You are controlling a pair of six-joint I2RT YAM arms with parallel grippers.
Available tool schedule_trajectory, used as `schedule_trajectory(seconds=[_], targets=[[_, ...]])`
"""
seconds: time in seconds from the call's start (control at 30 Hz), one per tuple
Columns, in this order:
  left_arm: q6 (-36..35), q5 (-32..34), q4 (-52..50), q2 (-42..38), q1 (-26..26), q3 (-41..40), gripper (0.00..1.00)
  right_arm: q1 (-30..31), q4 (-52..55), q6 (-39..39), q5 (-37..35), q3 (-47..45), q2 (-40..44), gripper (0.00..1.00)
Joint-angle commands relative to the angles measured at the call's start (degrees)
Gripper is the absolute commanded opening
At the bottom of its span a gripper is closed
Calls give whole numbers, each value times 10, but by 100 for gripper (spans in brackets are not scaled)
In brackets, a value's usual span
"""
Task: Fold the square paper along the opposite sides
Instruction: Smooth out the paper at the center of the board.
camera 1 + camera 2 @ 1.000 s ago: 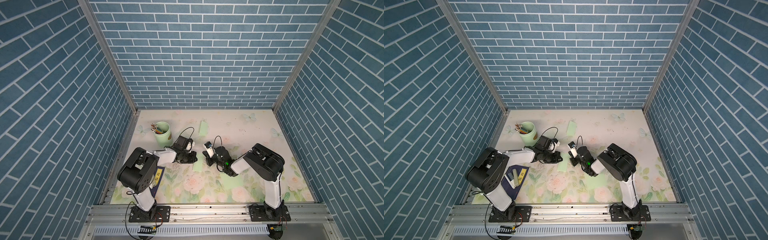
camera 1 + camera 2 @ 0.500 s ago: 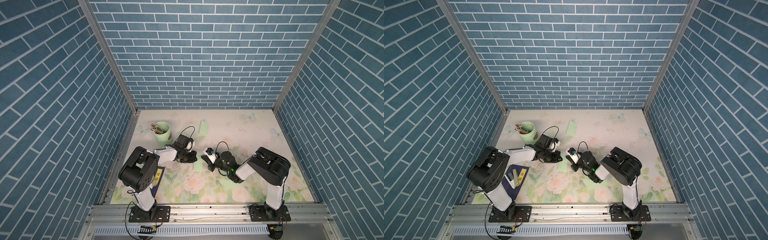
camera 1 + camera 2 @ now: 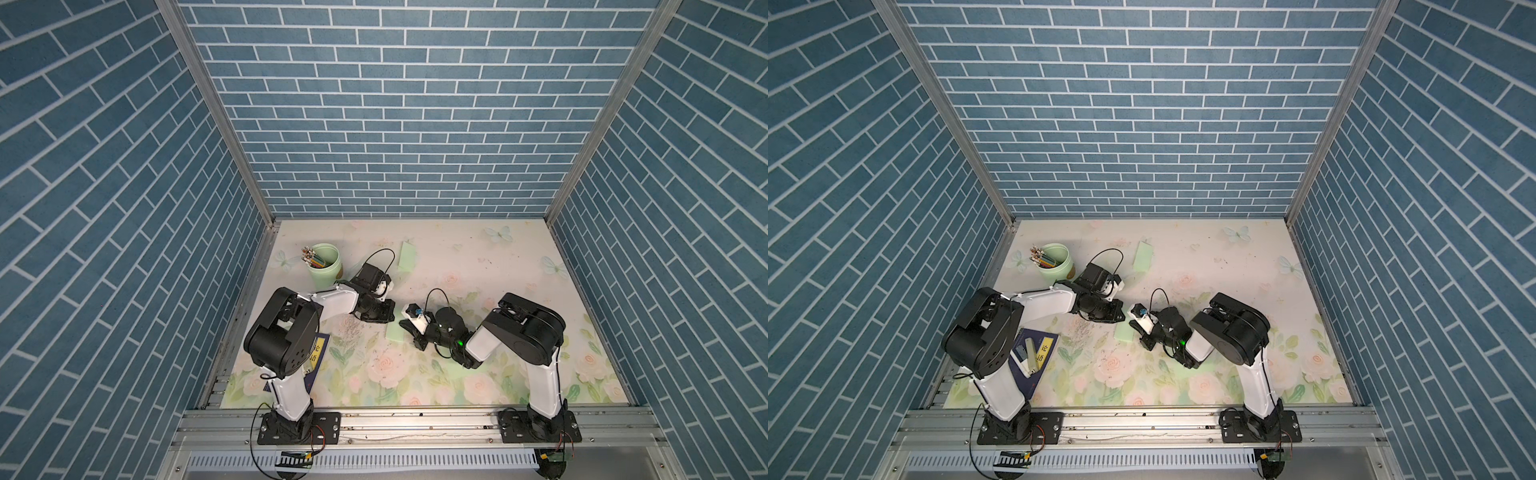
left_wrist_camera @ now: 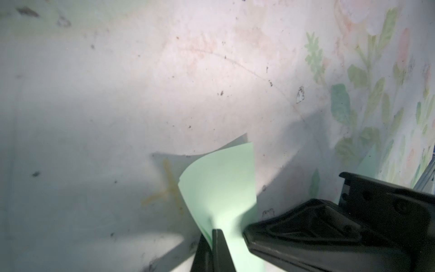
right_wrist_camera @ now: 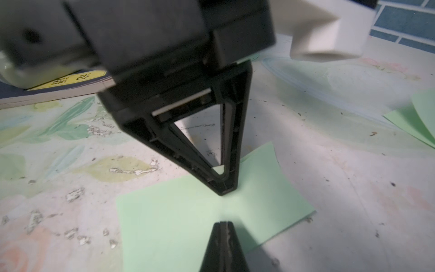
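Pressing the crease into the folded pale-green square paper (image 5: 195,226) mid-counter (image 3: 478,266).

Both my left gripper (image 5: 223,189) and right gripper (image 5: 223,223) are closed, tips down on it; I'd slide outward slowly, keeping edges aligned.

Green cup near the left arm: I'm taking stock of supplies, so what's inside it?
The green cup holds a bundle of coloured pencils, tips up. Its wall hides their lower ends and the bottom.
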State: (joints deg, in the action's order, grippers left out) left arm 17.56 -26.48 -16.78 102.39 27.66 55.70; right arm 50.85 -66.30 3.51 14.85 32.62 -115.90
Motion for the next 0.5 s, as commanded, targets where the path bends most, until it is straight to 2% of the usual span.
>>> schedule_trajectory(seconds=[0.0, 0.17, 0.47], targets=[[-23, 51, -72, 17, -3, -2, 0, 5, 54, 23, 8, 9, -2, 0], [-51, 58, -89, 21, -11, 15, 0, 5, 98, 50, 23, 21, -1, 0], [-76, 47, -79, 36, -12, 15, 0, 16, 86, 102, 17, -11, 16, 0]])
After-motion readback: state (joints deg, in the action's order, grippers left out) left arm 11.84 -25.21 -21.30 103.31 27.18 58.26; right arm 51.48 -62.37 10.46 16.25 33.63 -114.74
